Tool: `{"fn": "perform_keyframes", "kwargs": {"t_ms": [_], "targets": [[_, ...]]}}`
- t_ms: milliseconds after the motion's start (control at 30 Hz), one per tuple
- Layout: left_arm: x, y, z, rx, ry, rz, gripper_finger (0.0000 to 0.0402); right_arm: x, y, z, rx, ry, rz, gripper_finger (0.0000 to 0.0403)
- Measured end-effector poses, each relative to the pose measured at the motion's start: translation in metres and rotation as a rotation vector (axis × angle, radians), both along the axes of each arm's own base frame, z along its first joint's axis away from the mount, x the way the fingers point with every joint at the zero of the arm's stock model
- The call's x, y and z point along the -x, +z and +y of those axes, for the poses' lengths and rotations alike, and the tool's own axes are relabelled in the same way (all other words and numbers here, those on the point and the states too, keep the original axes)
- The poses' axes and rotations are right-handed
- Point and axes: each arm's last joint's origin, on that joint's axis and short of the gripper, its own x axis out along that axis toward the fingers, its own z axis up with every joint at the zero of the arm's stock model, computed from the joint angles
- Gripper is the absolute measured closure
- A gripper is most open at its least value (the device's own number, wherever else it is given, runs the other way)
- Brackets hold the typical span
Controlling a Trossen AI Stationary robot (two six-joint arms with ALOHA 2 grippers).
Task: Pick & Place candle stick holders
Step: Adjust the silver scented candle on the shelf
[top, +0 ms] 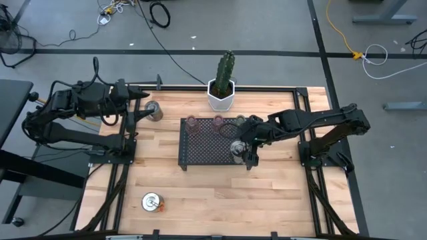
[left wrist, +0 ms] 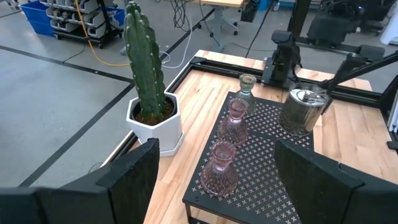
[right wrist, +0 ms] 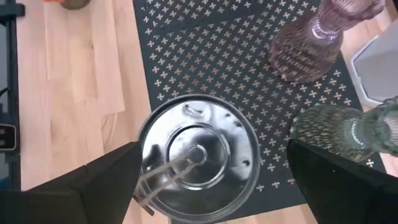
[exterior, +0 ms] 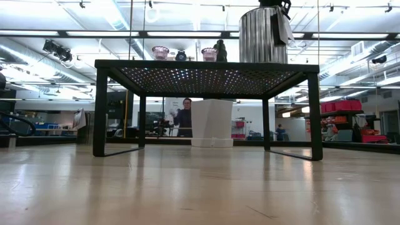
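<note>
- Right gripper [top: 245, 151] hangs spread wide, unclenched, above a silver holder [right wrist: 198, 158] on the black mesh tray's [top: 200, 150] right near corner.
- Left gripper [top: 148, 101], released, waits far left over the counter [top: 213, 193].
- Three glass holders [left wrist: 222, 169] line the tray's far edge.

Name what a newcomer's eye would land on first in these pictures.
First, the black mesh tray at mid-table, with three tinted glass holders lined along its far edge. Next, the right claw, open, poised directly over a shiny silver holder at the tray's near right corner. Behind the tray stands a tall green cactus in a white hexagonal pot.
</note>
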Motion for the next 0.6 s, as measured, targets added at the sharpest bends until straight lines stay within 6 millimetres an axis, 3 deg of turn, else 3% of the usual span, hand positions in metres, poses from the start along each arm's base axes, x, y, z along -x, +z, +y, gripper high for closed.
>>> {"fn": "perform_keyframes", "kwargs": {"t_ms": [333, 600], "targets": [[0.000, 0.000, 0.000, 0.004, 0.001, -0.002, 0.0083, -0.012, 0.012, 0.005, -0.001, 0.064, -0.184, 0.0016], [0.000, 0.000, 0.000, 0.022, 0.009, -0.009, 0.0083, -0.008, 0.008, 0.004, 0.005, 0.061, -0.128, 0.0105]]}}
